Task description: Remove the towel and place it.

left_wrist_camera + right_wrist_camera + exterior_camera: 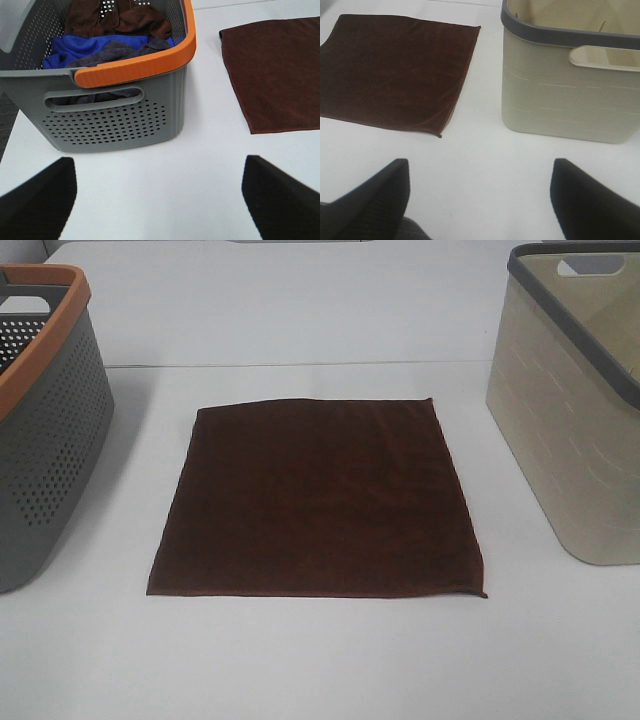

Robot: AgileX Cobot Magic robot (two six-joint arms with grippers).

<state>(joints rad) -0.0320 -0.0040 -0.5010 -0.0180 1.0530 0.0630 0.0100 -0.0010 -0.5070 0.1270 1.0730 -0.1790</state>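
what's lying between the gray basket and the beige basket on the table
The brown towel, spread flat on the white table, lies between the gray basket and the beige basket, touching neither; the exterior high view shows it.

One towel (318,498), two baskets (45,430) (575,410)

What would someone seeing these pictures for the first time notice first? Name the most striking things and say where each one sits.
The dark brown towel stands out first, spread flat in the middle of the white table. To its left stands a grey basket with an orange rim, holding brown, blue and grey cloths; to its right stands a beige basket with a dark grey rim. Both grippers, left and right, are open, holding nothing.
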